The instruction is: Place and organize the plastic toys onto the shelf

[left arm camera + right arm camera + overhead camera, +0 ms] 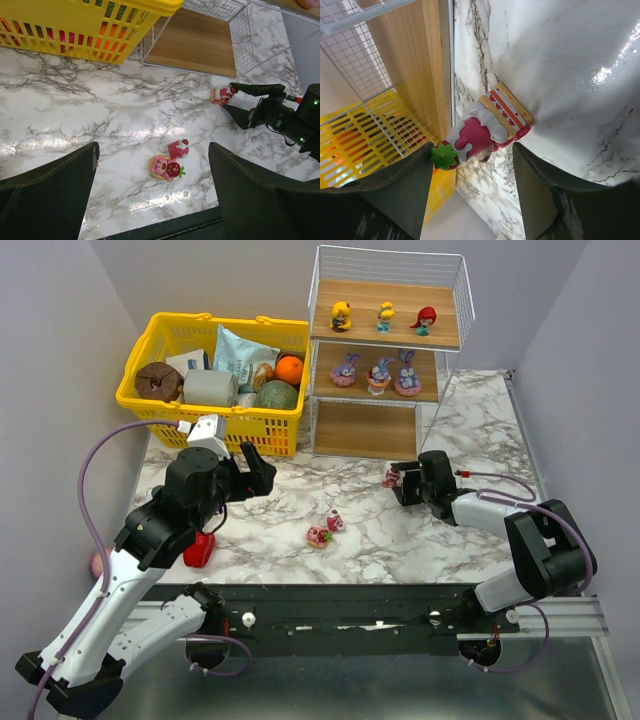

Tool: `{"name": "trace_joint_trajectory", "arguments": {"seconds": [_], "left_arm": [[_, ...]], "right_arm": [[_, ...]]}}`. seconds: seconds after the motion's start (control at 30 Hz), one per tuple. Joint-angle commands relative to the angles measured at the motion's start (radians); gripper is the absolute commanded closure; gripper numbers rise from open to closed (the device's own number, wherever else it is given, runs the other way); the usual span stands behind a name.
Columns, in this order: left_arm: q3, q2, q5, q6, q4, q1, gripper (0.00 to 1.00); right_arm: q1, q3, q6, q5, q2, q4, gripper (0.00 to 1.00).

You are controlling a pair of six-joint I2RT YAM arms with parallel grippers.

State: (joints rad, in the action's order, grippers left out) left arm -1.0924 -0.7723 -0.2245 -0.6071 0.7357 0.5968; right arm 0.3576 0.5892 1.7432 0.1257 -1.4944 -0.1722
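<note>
Right gripper (472, 150) low on the marble table (470, 440), jaws part spread, one finger each side of a pink-red strawberry-cake toy (485, 132). The fingers sit close against it, no firm pinch visible, so it counts as spread around the toy, nothing lifted

The toy lies on its side on the tabletop, centre-right of the top view, just in front of the shelf (455, 285). In the right wrist view its long axis runs diagonally, green leaf end lower left by the left finger, striped cake base upper right by the right finger. So the axis roughly spans the gap and the squeeze would land on its ends, judged a bit slippy

Key relation: the bare bottom board (365, 428) lies up and left of the right gripper in the top view, near, just past the toy. Right arm clearly nearer it

Left gripper (153, 147) spread wide, holds nothing, hovers at left centre of the top view by the yellow basket (160, 392)

Two more pink-red toys (165, 167) (178, 148) lie touching mid-table, between the arms, about as near one as the other

Already on the shelf: three dolls (386, 316) on the top tier, three bunny figures (380, 373) on the middle tier, all upright. Judged two thirds done
</note>
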Motion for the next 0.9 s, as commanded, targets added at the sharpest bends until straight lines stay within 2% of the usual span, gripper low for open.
{"name": "trace_joint_trajectory", "arguments": {"seconds": [0.0,0.13,0.23,0.47,0.67,0.87], "left_arm": [[-0.021,0.004,-0.024,-0.002,-0.007,-0.006,0.01],[-0.02,0.004,-0.024,-0.003,-0.007,-0.006,0.01],[-0.017,0.007,-0.024,-0.008,-0.006,-0.006,0.01],[-0.018,0.007,-0.024,-0.014,-0.004,-0.006,0.01],[-0.02,0.007,-0.024,-0.013,-0.002,-0.006,0.01],[-0.023,0.01,-0.022,-0.008,0.001,-0.006,0.01]], "right_arm": [[-0.006,0.027,0.016,-0.031,-0.026,-0.013,0.3],[-0.005,0.053,0.033,-0.037,-0.05,-0.018,0.31],[-0.005,0.061,0.045,-0.043,-0.072,-0.035,0.37],[-0.005,0.073,0.038,-0.043,-0.084,-0.027,0.6],[-0.005,0.095,0.016,-0.047,-0.079,0.003,0.66],[-0.005,0.159,-0.062,0.0,-0.053,0.066,0.67]]}}
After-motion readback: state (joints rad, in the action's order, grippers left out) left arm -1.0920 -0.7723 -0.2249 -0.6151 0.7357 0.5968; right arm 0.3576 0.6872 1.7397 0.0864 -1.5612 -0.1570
